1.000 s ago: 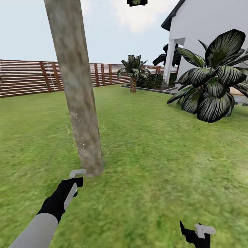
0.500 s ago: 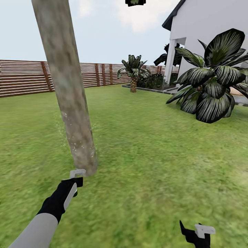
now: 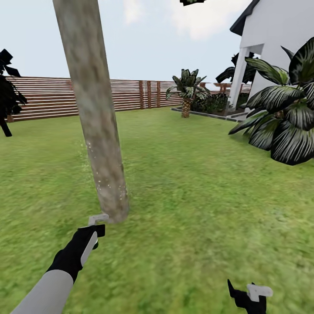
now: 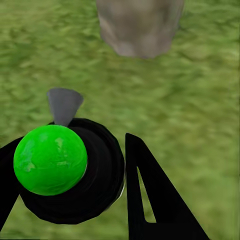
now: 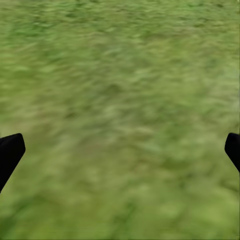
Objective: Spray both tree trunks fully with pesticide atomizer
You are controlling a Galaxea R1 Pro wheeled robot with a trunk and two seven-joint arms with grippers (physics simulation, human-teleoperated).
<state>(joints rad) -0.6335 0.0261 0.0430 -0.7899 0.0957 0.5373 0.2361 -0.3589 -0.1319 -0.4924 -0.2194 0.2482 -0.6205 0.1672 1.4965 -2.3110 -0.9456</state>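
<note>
Left jaws (image 3: 98,223): pinched on the pesticide atomizer (image 4: 70,170), which sits between the two black fingers (image 4: 150,195) in the left wrist view. The bottle is dark and round, with a bright green cap (image 4: 50,159) and a grey nozzle (image 4: 64,105) projecting forward of the jaws.

The tree trunk (image 3: 93,113) stands directly ahead of the left jaws, close to the nozzle; whether the two touch cannot be told. The trunk is a mottled grey-brown column leaning slightly, its base (image 4: 140,27) meeting the grass just beyond the nozzle. A scatter of fine white specks, the pesticide (image 3: 104,179), lies on and around the lower trunk above the jaws.

Right jaws (image 3: 253,294): spread wide, with the two black tips (image 5: 10,152) at opposite edges of the right wrist view and nothing between them. Beneath them is the floor (image 5: 120,120), plain green grass.

Well beyond both jaws: a brown slatted fence (image 3: 43,96), a small palm (image 3: 187,89), a broad-leaved striped plant (image 3: 283,117) and a white house (image 3: 283,39).
</note>
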